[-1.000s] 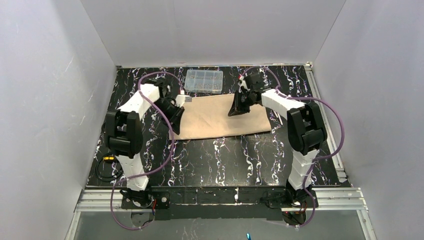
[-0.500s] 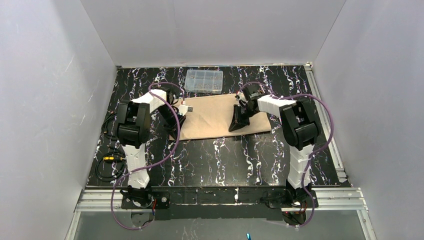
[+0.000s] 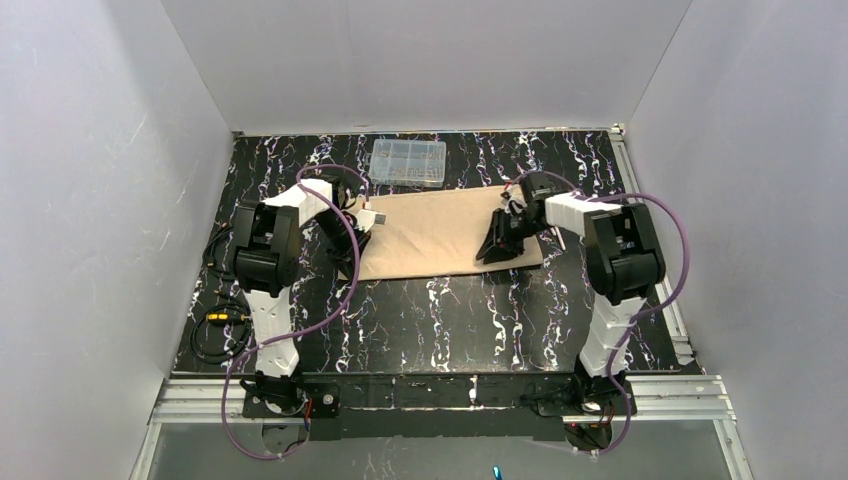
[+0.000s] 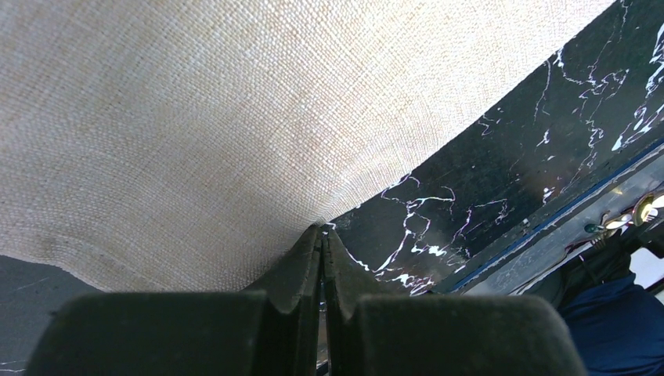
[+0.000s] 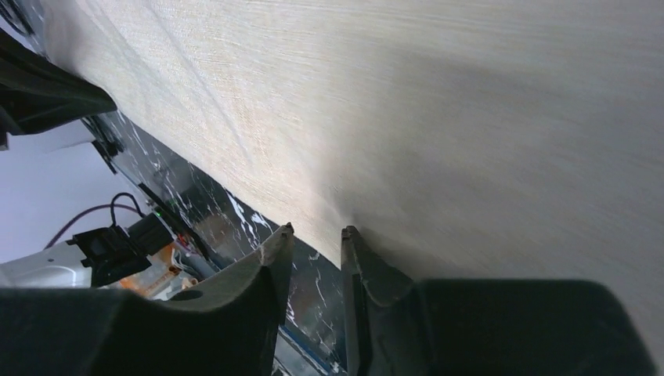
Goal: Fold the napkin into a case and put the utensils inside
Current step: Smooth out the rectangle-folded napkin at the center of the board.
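Note:
The beige-tan napkin (image 3: 435,235) lies flat as a long rectangle in the middle of the black marbled table (image 3: 430,320). My left gripper (image 3: 355,243) sits at its left end. In the left wrist view its jaws (image 4: 321,229) are pressed together on the napkin (image 4: 196,117) edge, which rises to the tips. My right gripper (image 3: 497,250) is low over the near right part of the cloth. In the right wrist view it (image 5: 313,229) stands slightly open, one finger over the table and one over the napkin (image 5: 438,102), with nothing between them. The utensils show at the right edge of the left wrist view.
A clear plastic compartment box (image 3: 408,162) stands behind the napkin near the back wall. Purple cables (image 3: 340,290) loop beside both arms. White walls close in the table on three sides, and a metal rail (image 3: 440,395) runs along the near edge.
My right gripper has slid rightwards and nearer along the napkin and has opened, letting the cloth go. The left arm came down to the left edge and then stayed, still shut.

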